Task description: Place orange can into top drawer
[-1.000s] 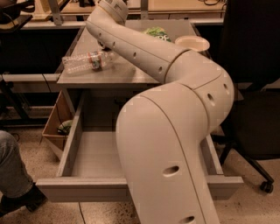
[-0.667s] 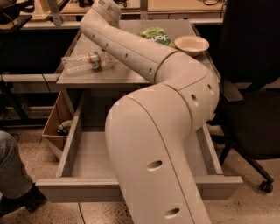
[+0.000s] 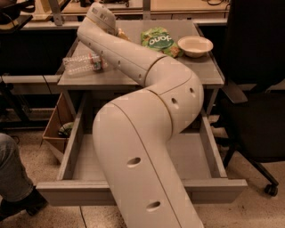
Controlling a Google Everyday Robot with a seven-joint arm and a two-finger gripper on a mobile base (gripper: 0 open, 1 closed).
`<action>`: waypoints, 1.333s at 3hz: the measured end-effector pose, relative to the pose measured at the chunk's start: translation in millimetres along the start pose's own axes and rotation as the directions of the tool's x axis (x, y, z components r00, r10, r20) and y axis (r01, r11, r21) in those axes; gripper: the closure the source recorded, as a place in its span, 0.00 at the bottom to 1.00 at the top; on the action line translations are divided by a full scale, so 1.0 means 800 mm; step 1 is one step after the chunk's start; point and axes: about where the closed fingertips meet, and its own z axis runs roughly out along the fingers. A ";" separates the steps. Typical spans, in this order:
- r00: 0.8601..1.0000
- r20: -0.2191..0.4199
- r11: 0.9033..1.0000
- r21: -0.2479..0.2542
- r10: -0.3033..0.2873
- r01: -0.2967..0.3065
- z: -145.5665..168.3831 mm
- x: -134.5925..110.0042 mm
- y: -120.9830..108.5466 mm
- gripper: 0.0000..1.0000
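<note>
While the robot's pale arm (image 3: 147, 147) fills the middle of the scene, rising from the floor in front, bending at a thick elbow and reaching away over the desk (image 3: 209, 73), the top drawer (image 3: 62, 192) stands wide open beneath the desk surface. The arm crosses over the drawer's front panel and hides much of its grey floor; what shows of the floor to the right holds nothing. A black office chair (image 3: 256, 89) stands to the right of the desk, close to the drawer's side. On the left, under the desk, sits a cardboard box (image 3: 54, 129), and a person's jeans-clad leg (image 3: 11, 171) shows at the lower left edge. On the desk, toward the back, a green snack bag (image 3: 158, 40) lies just beside a shallow cream bowl (image 3: 195, 46). A clear plastic bottle (image 3: 82, 64) lies on its side near the left edge, close to the forearm. The end effector (image 3: 99, 13) is at the arm's far end over the back left corner of the desk, mostly hidden behind the wrist; whether it grips anything I cannot tell. A small orange-tan sliver (image 3: 121, 34) peeks out behind the forearm, and I cannot say whether it is the orange can.
</note>
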 end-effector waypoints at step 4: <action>0.988 -0.038 0.986 -0.080 -0.150 0.147 0.046 -0.022 0.004 0.00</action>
